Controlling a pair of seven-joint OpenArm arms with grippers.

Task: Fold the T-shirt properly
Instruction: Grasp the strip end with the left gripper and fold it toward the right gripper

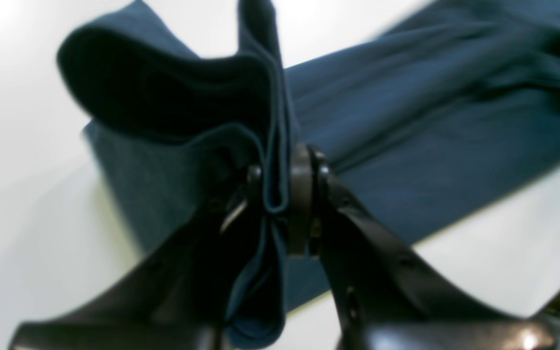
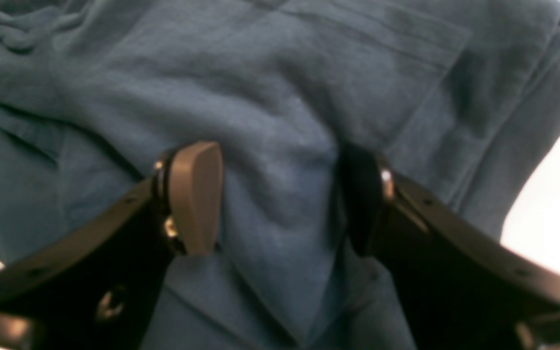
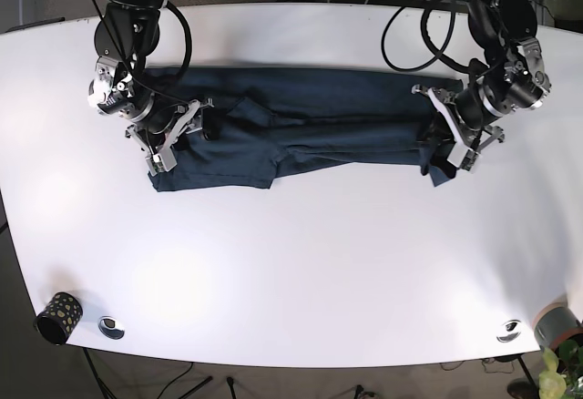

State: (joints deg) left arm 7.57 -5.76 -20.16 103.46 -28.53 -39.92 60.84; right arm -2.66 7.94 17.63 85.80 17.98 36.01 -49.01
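Pinching T-shirt (image 1: 406, 146) hem, left fingers (image 1: 302, 194); right fingers (image 2: 195, 197) straddling fabric.

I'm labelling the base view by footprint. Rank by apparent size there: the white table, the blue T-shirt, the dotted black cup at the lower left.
1. white table, filling most of the frame
2. blue T-shirt, stretched between the two grippers
3. dotted black cup, by far the smallest
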